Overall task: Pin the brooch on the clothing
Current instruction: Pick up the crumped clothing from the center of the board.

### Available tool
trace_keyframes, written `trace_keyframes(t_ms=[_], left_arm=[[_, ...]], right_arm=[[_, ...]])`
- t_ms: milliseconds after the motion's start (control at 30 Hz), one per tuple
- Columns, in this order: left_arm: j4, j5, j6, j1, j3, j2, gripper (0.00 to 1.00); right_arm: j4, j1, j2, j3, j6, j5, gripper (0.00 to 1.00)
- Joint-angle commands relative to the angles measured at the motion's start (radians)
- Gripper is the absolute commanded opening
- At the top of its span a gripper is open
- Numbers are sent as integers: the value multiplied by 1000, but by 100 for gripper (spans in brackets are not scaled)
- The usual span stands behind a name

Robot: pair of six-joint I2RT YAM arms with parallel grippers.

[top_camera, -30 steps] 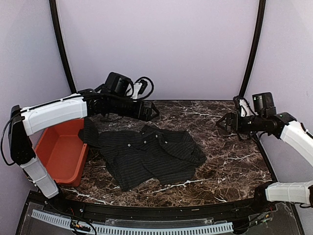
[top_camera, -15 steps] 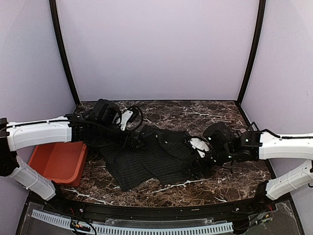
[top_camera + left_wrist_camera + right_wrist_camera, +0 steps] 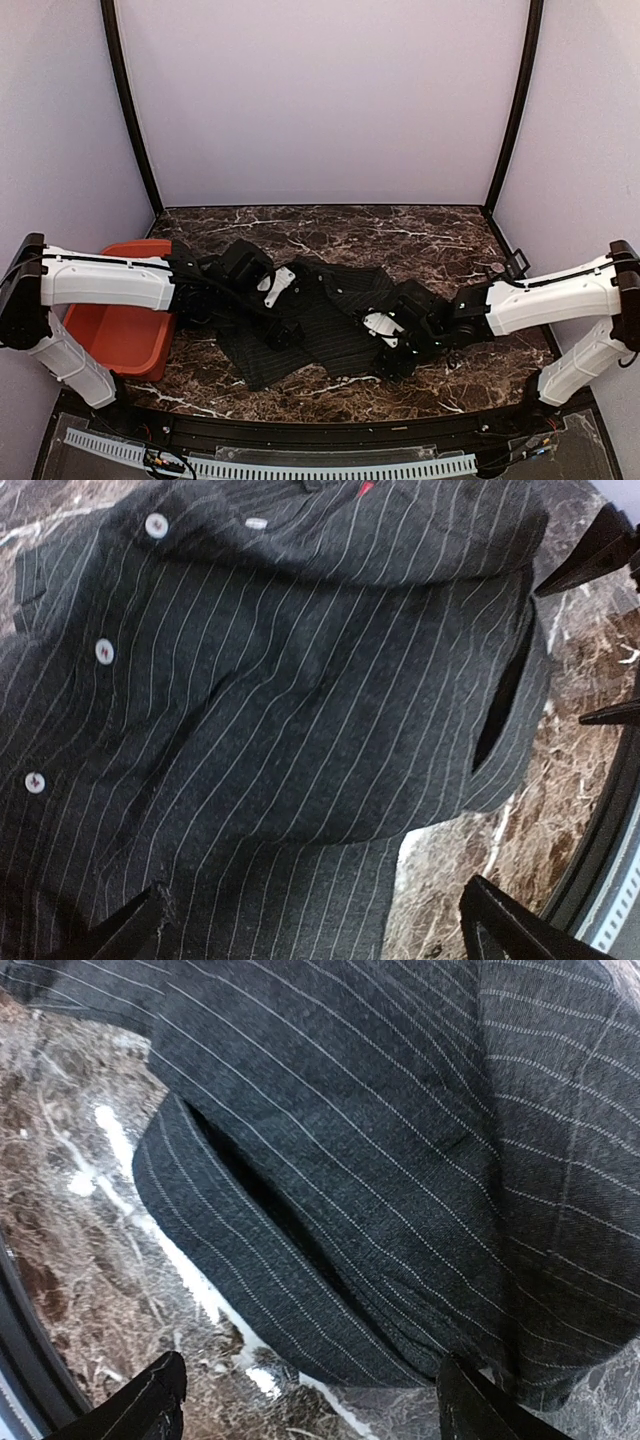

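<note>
Now we log the dark, pale-pinstriped collared shirt (image 3: 328, 312) lying crumpled on the brown marble worktop (image 3: 450, 240). Its tiny red tag (image 3: 365, 488) is too small to read. The left end effector (image 3: 315, 890) gapes wide over the shirt front. The right end effector (image 3: 310, 1362) straddles a sleeve hem, jaws apart, gripping nothing. A second ago both were off the shirt.

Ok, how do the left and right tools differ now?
Left tool sits over the buttoned front of the dark pinstriped shirt, right tool at its sleeve edge beside marble. Left tool reaches from beside the orange plastic bin, right tool from the opposite side. Both are open.
</note>
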Motion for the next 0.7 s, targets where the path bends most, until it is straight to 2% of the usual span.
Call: trace_keyframes(t_ms=[0,200,400,467,500,533,567,600,667], left_arm=[[-58,-91,-69,0,-24,40,99],[-79,-120,-117,0,-35,135,99],[-69,-113,-111,0,-32,189,97],[-77,-124,-108,1,-24,205,87],[-80,-130,-106,1,-19,210,74],[-85,-130,-104,2,-17,219,54],[-87,-131,-103,2,-12,225,43],[-91,-132,-103,1,-9,230,23],[-99,-147,-105,1,-2,226,4]], right_arm=[[7,12,58,13,-11,83,85],[-43,12,123,40,27,147,85],[-58,8,-50,15,62,64,91],[-81,-4,-158,18,72,78,92],[-90,-13,-205,18,75,93,94],[-99,-23,-247,19,77,113,95],[-108,-34,-280,20,78,138,96],[-120,-48,-305,21,80,171,98],[-134,-80,-329,21,87,203,99]])
